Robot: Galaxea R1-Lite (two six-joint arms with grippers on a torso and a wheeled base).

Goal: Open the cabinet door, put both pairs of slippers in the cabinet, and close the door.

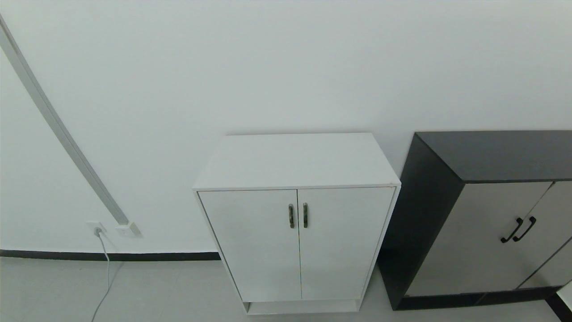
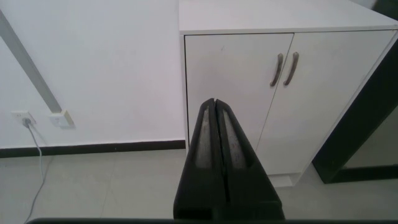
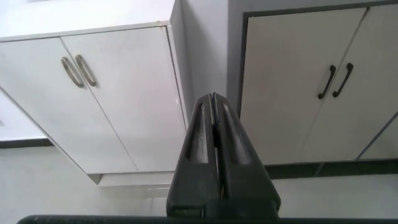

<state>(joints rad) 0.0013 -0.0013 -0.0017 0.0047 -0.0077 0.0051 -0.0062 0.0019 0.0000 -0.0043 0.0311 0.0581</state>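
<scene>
A white two-door cabinet (image 1: 297, 232) stands against the wall, both doors closed, with two metal handles (image 1: 298, 215) side by side at the middle seam. It also appears as the white cabinet (image 2: 280, 93) in the left wrist view and the white cabinet (image 3: 106, 99) in the right wrist view. My left gripper (image 2: 214, 106) is shut and empty, held back from the left door. My right gripper (image 3: 214, 99) is shut and empty, in front of the gap between the white cabinet and the dark one.
A dark cabinet (image 1: 482, 214) with grey doors and black handles (image 1: 518, 229) stands right beside the white one. A wall socket (image 1: 96, 228) with a grey cable and a slanted cable duct (image 1: 58, 129) are at the left. Bare floor (image 1: 134, 290) lies in front.
</scene>
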